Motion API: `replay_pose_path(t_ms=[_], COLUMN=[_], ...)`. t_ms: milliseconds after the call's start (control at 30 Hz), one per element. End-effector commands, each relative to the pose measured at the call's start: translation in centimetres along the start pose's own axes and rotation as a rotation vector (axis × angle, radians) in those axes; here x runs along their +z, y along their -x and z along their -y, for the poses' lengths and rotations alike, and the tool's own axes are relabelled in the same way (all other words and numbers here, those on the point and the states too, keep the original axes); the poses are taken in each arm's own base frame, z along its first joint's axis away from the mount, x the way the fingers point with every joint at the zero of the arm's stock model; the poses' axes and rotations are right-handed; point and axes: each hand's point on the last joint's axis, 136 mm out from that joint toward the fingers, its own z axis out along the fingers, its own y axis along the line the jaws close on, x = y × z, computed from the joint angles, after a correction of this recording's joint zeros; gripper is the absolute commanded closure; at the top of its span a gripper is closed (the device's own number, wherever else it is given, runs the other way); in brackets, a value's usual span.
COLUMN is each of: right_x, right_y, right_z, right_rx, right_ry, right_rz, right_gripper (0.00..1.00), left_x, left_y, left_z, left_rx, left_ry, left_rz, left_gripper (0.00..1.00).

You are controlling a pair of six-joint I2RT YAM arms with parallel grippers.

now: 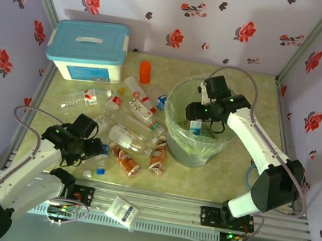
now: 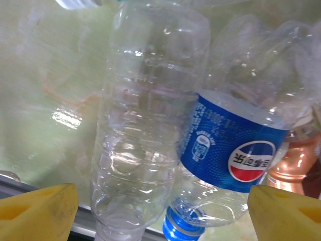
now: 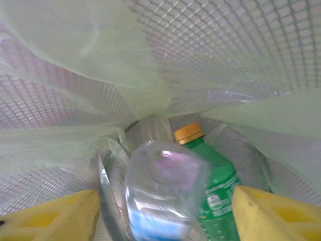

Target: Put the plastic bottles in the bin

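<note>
Closest to the left wrist lens, two yellow foam pads (image 2: 37,211) sit at the lower corners of the view, far apart: the left gripper (image 1: 92,148) is spread wide and holds nothing. Between and beyond them lie a clear, unlabelled plastic bottle (image 2: 143,125) and, touching its right side, a clear bottle with a blue Pepsi label and blue cap (image 2: 230,150). Both rest on the pale green marbled table (image 2: 40,75) by its near edge, toward the left corner. A copper-orange bottle (image 2: 296,155) lies just beside them.

From above, the loose plastic bottles (image 1: 132,125) form a heap left of centre, running from the near edge toward the white rectangular box with a blue lid (image 1: 87,51) in the far-left corner. A short orange cylinder (image 1: 145,72) stands by the far edge. The large round grey bin with a pale green bag liner (image 1: 195,156) sits right of centre, just beside the heap.

The right gripper (image 1: 200,120) hangs inside the bin's mouth. Its yellow pads (image 3: 271,213) stand apart, with a gap on either side of a blurred clear bottle with a blue label (image 3: 165,191), so it grips nothing. Beside that bottle, against the liner, lies a green bottle with an orange cap (image 3: 215,175).
</note>
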Motion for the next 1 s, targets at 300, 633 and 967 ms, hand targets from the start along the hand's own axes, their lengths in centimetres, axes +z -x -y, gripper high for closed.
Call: replay_pose_path(t_ms=[300,633,967], right_x=[-5.9,-8.5,-8.4], right_y=[2.0,3.5,2.7], right_z=[0.4,0.8,1.2], right_rx=[-0.015,-0.002,0.004], right_ry=[-0.029,-0.024,-0.035], right_rz=[0.137,0.221,0.218], right_gripper=[0.26,0.26,0.26], left_x=[0.7,1.4,2.4], left_y=[-1.2,-1.7,-1.3], left_z=[-1.2,-1.4,-1.4], left_rx=[-0.014,-0.035,-0.048], left_ry=[0.053,0.059,0.054], left_rz=[-0.013,0.010,0.040], left_gripper=[0.12,0.24,0.31])
